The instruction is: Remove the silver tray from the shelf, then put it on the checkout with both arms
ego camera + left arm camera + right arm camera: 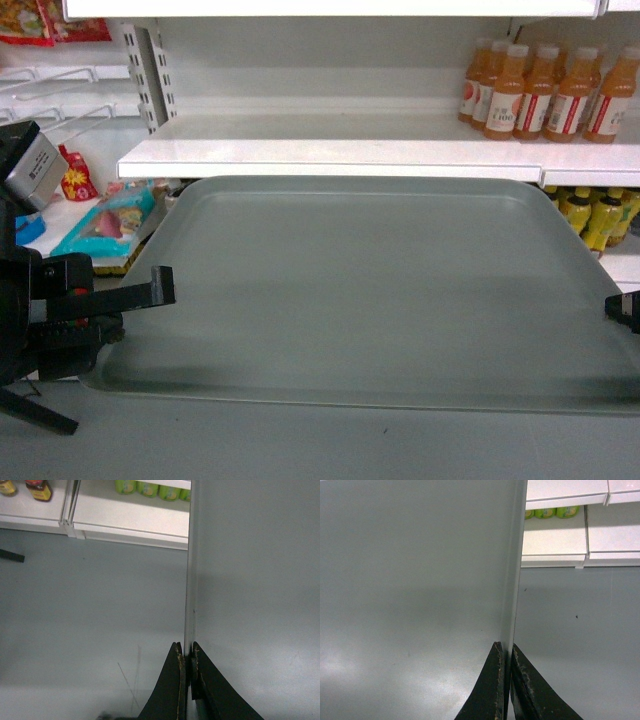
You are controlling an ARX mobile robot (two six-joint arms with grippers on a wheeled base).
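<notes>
The silver tray (370,290) is a large grey-green rectangle with a low rim, held level in front of the white shelf (330,150) and clear of it. My left gripper (150,290) is shut on the tray's left rim, and my right gripper (625,308) is shut on its right rim at the frame edge. The left wrist view has the left gripper (188,652) pinching the rim edge-on, the silver tray (255,580) filling the right side. In the right wrist view the right gripper (507,650) clamps the rim of the silver tray (415,580). The checkout is out of view.
Orange juice bottles (545,90) stand on the shelf at the back right, yellow-green bottles (595,215) one level lower. Snack packs (110,220) lie on a shelf at the left. Grey floor (90,620) lies below the tray, with low shelf boards (130,520) behind.
</notes>
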